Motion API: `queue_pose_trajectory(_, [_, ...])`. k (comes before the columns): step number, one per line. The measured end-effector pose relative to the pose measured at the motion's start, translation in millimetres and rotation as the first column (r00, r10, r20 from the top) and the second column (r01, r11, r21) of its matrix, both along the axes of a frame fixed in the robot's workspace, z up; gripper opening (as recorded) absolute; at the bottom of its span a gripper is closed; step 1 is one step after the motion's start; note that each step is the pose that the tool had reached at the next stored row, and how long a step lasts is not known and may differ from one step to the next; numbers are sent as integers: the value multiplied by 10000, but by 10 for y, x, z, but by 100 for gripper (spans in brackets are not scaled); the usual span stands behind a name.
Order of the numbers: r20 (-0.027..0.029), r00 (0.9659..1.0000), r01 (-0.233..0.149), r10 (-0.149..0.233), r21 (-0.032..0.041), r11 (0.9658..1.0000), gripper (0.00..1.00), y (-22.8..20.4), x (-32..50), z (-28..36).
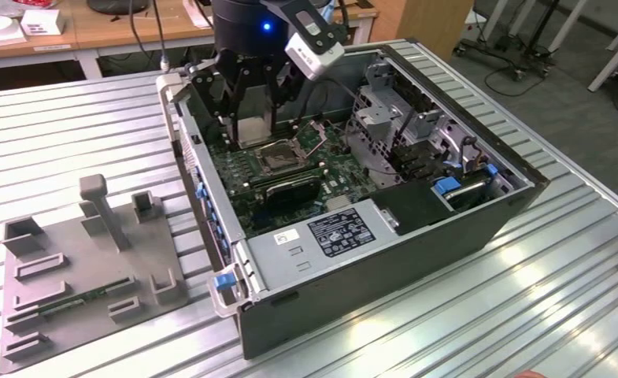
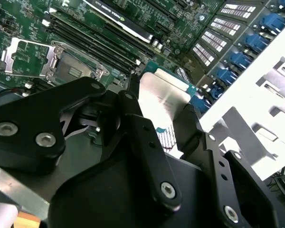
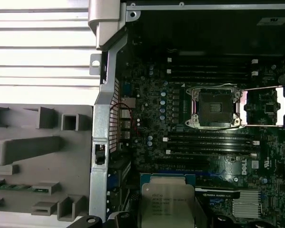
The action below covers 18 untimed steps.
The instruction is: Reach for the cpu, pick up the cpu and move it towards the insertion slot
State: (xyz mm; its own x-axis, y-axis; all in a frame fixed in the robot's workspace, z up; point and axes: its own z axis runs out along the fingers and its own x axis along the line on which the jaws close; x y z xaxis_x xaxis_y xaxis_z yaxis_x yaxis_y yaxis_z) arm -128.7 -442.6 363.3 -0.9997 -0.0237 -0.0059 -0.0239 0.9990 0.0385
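Observation:
My gripper (image 1: 254,124) hangs inside the open computer case and is shut on the cpu (image 1: 254,131), a flat silver square held by its edges between the black fingers. In both wrist views the cpu (image 2: 162,97) (image 3: 165,205) sits between the fingers (image 2: 133,107) above the green motherboard. The insertion slot (image 1: 279,159) (image 3: 213,107) (image 2: 70,71) lies a short way ahead of the chip, its dark centre uncovered and its silver frame plate (image 3: 263,107) swung open beside it. The cpu is apart from the slot and above it.
The case wall (image 3: 104,118) stands between the motherboard and the grey tray (image 1: 78,268) on the exterior view's left, which holds a narrow green strip (image 1: 78,302). Long black memory slots (image 3: 209,142) flank the socket. A drive cage (image 1: 393,110) and blue clips (image 2: 237,61) line the far side.

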Motion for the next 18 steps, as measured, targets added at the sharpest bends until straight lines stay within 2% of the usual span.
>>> queue_pose_trajectory(11, [0, 10000, -1, 1, 0, 10000, 53, 0, 95, -2])
queue_pose_trajectory(18, [0, 10000, 0, 0, 1, 10000, 53, 0, 209, -6])
